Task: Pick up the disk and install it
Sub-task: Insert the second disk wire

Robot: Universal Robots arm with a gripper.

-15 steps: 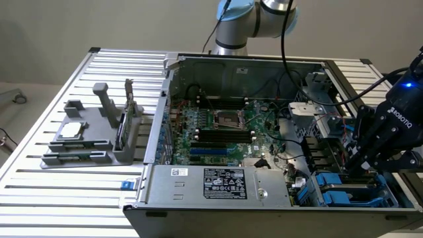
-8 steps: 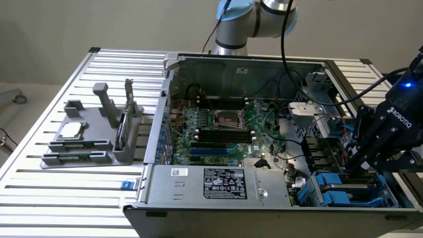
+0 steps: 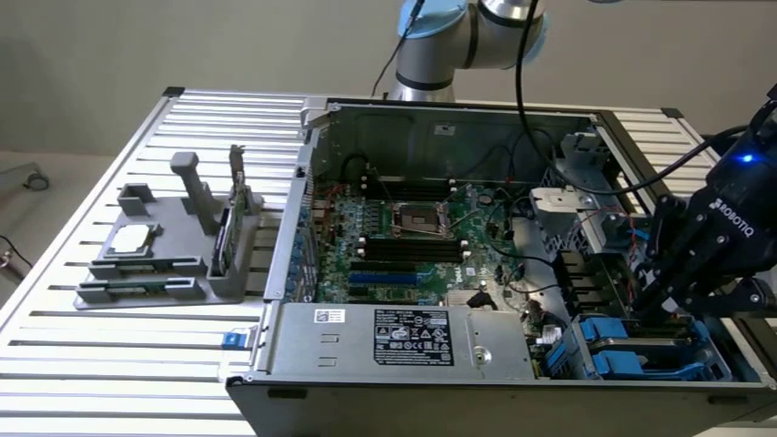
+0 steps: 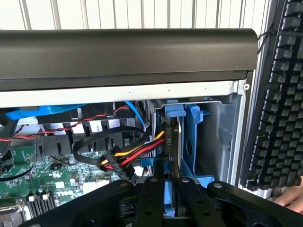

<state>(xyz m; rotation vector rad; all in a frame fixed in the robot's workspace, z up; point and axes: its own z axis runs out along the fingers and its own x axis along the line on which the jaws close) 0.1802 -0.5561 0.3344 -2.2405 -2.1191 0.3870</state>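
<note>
Disk point(image 4: 173, 142) looks mostly home already: it's standing on edge down in the drive bay point(image 4: 208, 137) at the front corner of the computer case point(image 3: 364, 360), blue bracket and all. Gripper point(image 4: 166, 189) is right on top of it, fingers point(image 4: 150, 198) pinched narrow on its blue edge (cables point(image 4: 128, 158) crowd in just beside). Whether it's fully seated, I can't tell.

My arm reaches over from the far side and bends down at the exterior view's right. The claw point(image 3: 680, 296) points downward, its black fingers point(image 4: 150, 201) drawn close together, nearly parallel, pinching a thin blue edge between them.
</note>
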